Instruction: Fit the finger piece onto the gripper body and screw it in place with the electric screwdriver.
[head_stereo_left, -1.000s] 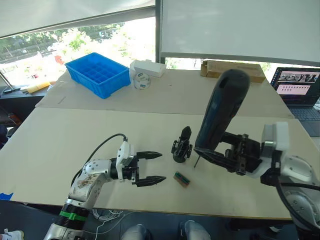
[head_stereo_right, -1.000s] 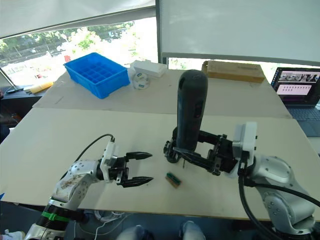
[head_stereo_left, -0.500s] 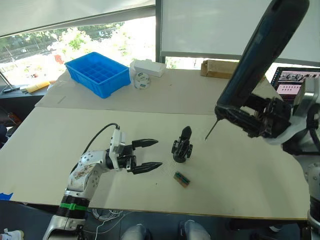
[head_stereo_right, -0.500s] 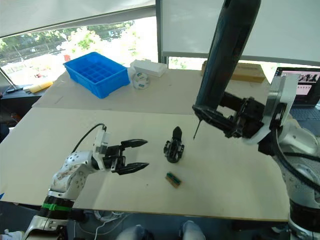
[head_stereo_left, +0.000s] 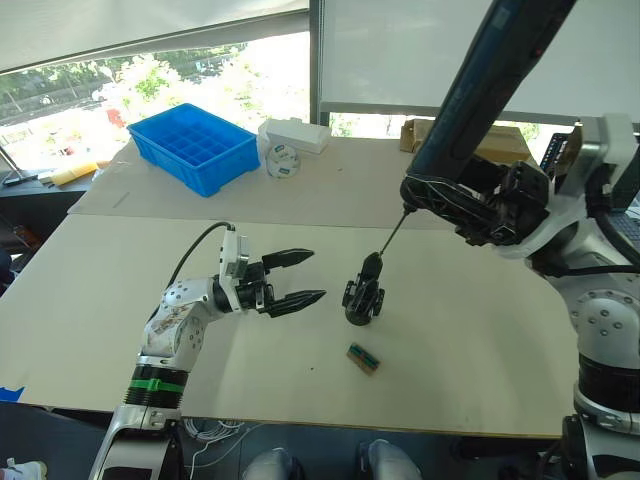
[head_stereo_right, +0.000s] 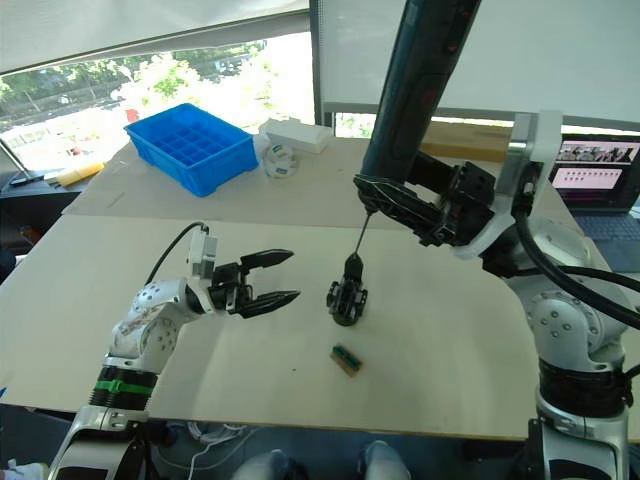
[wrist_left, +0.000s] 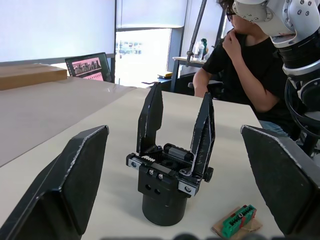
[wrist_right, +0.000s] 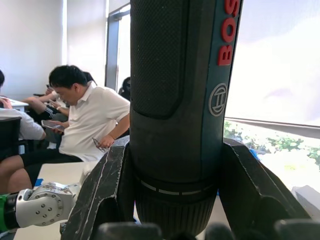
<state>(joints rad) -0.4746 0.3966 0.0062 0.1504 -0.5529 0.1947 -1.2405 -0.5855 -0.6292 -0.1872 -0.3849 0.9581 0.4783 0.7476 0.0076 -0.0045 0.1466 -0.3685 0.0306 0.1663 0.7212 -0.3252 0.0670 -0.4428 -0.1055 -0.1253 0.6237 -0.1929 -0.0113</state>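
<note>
While the right gripper (head_stereo_left: 478, 215) stays clamped around the long black cylindrical electric screwdriver (head_stereo_left: 478, 105), its thin metal bit slants down toward, but is still clear of, the small black gripper body (head_stereo_left: 364, 295), which stands on the pale table (head_stereo_left: 480, 340). Wrist view shows two pointed fingers upright on it; the finger piece (wrist_left: 151, 118) looks already fitted, I judge. Left gripper (head_stereo_left: 297, 277) hovers just beside, jaws spread, empty. Risk: nobody braces the body, so bit pressure at this slant could tip it or skid off the screw. Small green-and-brown block (head_stereo_left: 363, 358) lies near.
</note>
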